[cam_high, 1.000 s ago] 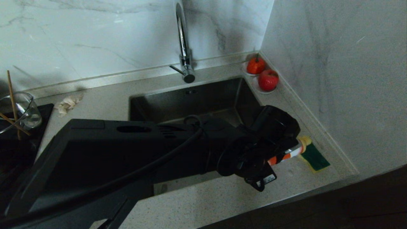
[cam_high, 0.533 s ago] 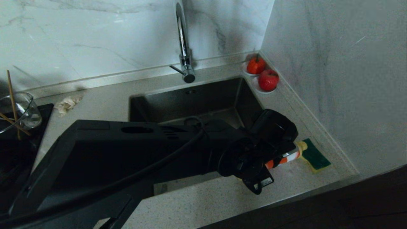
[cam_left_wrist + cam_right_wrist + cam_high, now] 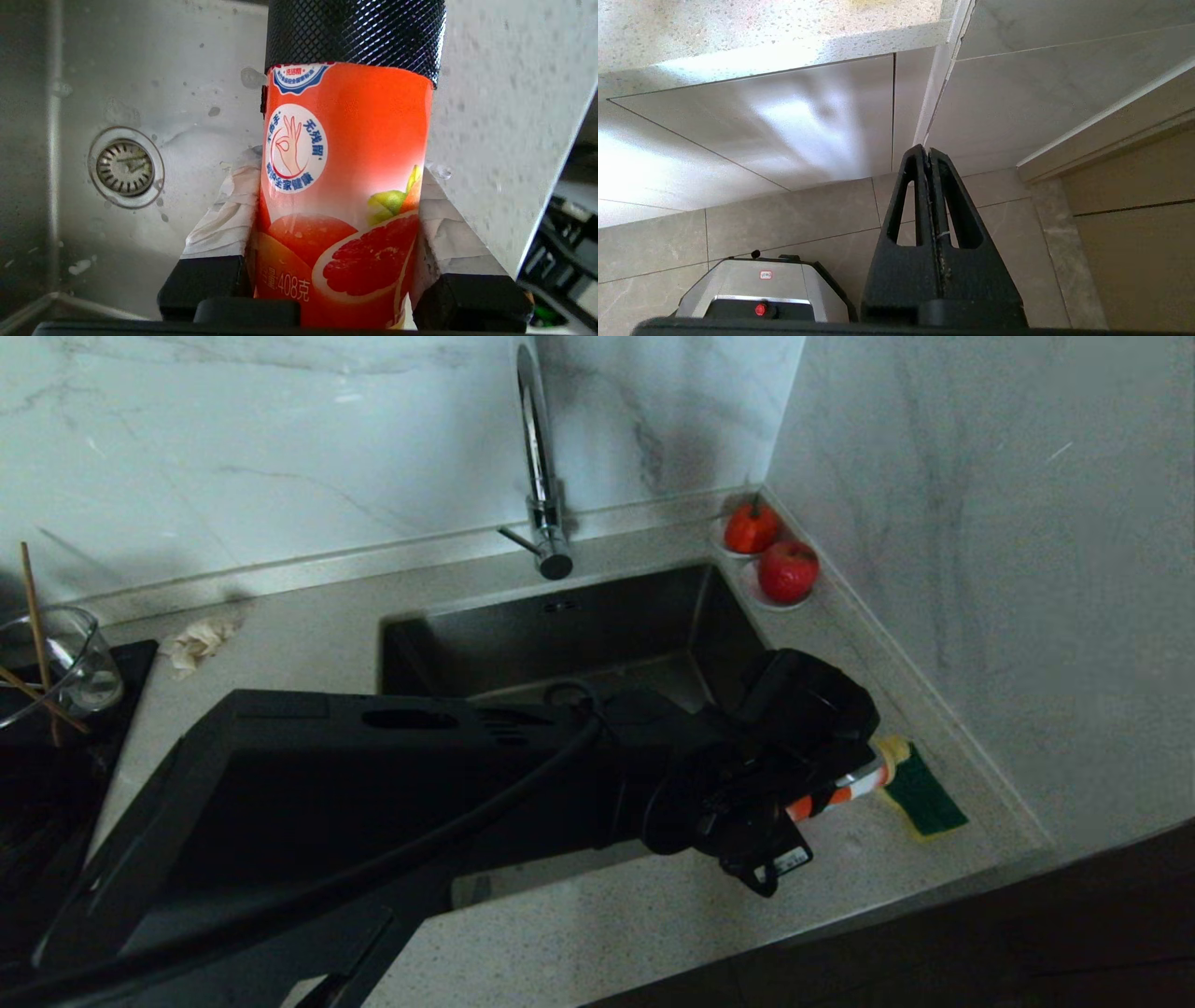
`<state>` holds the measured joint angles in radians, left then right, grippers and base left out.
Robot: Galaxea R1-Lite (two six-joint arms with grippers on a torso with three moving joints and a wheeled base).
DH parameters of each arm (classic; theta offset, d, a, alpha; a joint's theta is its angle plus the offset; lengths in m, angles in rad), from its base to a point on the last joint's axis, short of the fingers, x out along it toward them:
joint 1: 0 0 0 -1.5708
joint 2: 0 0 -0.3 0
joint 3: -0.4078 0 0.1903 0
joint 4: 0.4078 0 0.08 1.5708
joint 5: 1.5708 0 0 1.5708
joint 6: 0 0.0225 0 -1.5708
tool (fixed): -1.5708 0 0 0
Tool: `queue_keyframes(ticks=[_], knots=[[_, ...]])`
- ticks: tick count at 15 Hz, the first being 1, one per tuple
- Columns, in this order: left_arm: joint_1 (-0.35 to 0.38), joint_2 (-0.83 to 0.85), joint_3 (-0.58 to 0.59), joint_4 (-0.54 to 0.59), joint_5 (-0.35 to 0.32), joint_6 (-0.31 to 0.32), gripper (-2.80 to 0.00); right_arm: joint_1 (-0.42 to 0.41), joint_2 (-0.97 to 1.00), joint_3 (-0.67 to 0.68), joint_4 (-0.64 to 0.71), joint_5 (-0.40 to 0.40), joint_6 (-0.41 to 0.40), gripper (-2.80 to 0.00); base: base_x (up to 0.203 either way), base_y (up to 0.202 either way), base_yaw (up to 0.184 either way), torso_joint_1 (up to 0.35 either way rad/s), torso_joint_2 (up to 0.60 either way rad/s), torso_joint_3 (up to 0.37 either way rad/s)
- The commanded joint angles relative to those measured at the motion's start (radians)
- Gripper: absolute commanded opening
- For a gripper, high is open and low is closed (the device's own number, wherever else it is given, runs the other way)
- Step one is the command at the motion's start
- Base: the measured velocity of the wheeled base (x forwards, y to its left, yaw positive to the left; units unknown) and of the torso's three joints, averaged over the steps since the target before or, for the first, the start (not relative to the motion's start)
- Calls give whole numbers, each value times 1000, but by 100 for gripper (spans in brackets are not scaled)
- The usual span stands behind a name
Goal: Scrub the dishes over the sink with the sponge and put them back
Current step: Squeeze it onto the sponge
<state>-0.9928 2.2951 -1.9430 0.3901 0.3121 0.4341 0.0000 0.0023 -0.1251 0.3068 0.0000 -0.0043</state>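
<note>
My left gripper [image 3: 794, 789] reaches across the sink [image 3: 579, 616] to the counter on its right side. It is shut on an orange dish-soap bottle [image 3: 341, 186], its taped fingers [image 3: 224, 219] pressing both sides. The bottle lies tilted, and its yellow cap [image 3: 896, 749] sits right at the far end of the sponge [image 3: 926, 795]. The sponge lies on the counter with its green face up. The sink drain [image 3: 125, 168] shows left of the bottle. The dishes are out of view. My right gripper [image 3: 928, 154] hangs shut and empty beside the cabinet, above the floor.
A chrome faucet [image 3: 537, 457] stands behind the sink. Two saucers with red fruit [image 3: 787, 571] sit in the back right corner by the wall. A glass jug with chopsticks [image 3: 65, 658] and a crumpled paper [image 3: 196, 642] lie at the left.
The left gripper and bottle dipped slightly toward the counter, then rose back to about where they were. The grip has not changed. The right arm has not moved.
</note>
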Motion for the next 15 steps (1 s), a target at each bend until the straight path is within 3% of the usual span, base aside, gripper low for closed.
queue_keyframes(ticks=[1,9,15], knots=[[0,-9,1,37,2,5,-280,0,1,-1,2,0,0,-280,0,0,0,0,0,0],[0,-17,-1,3,2,21,-280,0,1,0,2,0,0,-280,0,0,0,0,0,0],[0,-14,1,47,2,23,-280,0,1,-1,2,0,0,-280,0,0,0,0,0,0]])
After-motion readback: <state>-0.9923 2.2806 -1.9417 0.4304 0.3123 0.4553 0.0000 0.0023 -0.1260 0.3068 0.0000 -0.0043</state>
